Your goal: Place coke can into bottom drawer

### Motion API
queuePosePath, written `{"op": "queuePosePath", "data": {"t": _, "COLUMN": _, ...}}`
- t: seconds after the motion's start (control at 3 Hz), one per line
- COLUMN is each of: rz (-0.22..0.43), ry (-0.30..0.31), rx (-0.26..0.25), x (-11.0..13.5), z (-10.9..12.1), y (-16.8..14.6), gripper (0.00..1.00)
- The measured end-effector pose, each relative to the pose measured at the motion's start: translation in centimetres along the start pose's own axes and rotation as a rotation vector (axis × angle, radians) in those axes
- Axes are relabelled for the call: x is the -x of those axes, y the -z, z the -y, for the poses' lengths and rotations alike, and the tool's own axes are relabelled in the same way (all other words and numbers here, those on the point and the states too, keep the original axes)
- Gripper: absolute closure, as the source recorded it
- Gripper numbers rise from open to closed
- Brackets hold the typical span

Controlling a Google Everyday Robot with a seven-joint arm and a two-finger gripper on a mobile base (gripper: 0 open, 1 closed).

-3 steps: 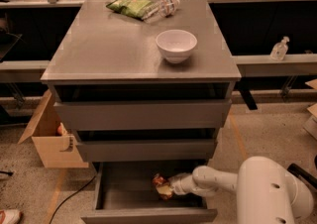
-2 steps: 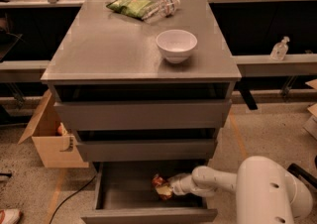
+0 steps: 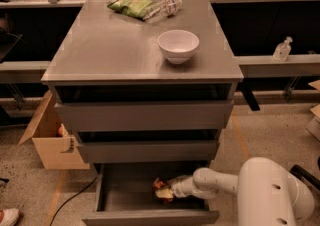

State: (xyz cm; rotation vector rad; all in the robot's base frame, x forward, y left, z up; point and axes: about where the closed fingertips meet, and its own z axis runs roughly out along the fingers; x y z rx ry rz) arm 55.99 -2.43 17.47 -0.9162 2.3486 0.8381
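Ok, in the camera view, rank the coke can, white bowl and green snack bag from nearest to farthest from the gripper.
The gripper is inside the bottom drawer.
1. Coke can: at its tip, in the drawer.
2. White bowl: on the cabinet top, right of middle.
3. Green snack bag: cabinet top, far edge.

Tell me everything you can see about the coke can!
The coke can is small and reddish-orange with a paler end, and it looks like metal. It is inside the open bottom drawer, near the middle. The robot's gripper is right against it, reaching in from the right. Whether the can rests on the drawer floor, and whether it stands or lies, cannot be told.
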Motion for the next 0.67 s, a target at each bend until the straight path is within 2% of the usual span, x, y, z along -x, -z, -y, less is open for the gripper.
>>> {"op": "queuePosePath", "data": {"t": 0.33, "rz": -0.001, "ry": 0.000, "rx": 0.003, "x": -0.04, "z": -0.15, "y": -0.15, "gripper": 0.00}}
{"op": "queuePosePath", "data": {"t": 0.67, "rz": -0.001, "ry": 0.000, "rx": 0.003, "x": -0.04, "z": -0.16, "y": -0.15, "gripper": 0.00}}
